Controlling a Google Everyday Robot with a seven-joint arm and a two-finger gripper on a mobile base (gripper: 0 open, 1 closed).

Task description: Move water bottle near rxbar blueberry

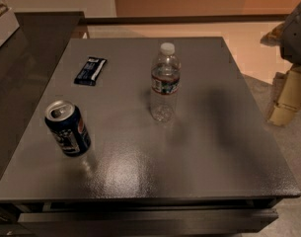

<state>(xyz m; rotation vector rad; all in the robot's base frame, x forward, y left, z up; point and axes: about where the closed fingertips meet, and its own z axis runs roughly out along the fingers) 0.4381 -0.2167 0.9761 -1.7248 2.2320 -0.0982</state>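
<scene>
Clear water bottle [165, 83] stands apart from rxbar blueberry [90, 71] — gripper [288, 98] at right edge, grip unclear.

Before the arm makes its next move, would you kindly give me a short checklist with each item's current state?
1. The water bottle stands upright, capped: ok.
2. The rxbar blueberry lies flat, back-left of the bottle: ok.
3. Nothing stands between the two: ok.
4. The soda can sits front-left, apart from that path: ok.
5. The gripper is at the bottle: not ok; it hangs beyond the table's right edge.
</scene>
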